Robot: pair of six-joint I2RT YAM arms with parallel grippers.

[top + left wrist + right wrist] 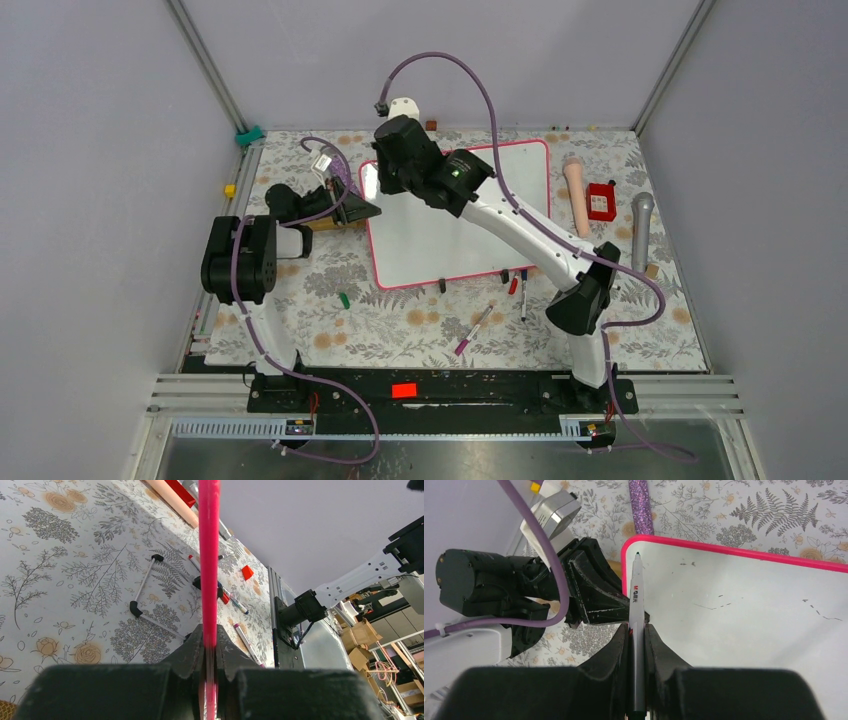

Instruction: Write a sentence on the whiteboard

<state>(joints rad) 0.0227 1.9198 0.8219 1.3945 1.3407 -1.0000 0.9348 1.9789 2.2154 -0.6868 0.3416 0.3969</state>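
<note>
The whiteboard (470, 240) is held up above the middle of the table, glossy white with a pink-red frame. My left gripper (362, 207) is shut on its left edge. The left wrist view shows that frame (209, 555) edge-on, pinched between the left gripper's (209, 647) fingers. My right gripper (390, 180) hovers over the board's far left corner, shut on a grey marker (636, 595). The marker's uncapped tip points at the board (749, 610) just inside the corner; I cannot tell if it touches. The board carries only a few faint marks (709, 606).
Loose markers (474, 328) (522, 295) and a green cap (344, 299) lie in front of the board. To its right are a peach cylinder (577, 195), a red box (601, 201) and a microphone (641, 230). A purple glittery stick (640, 505) lies by the board's corner.
</note>
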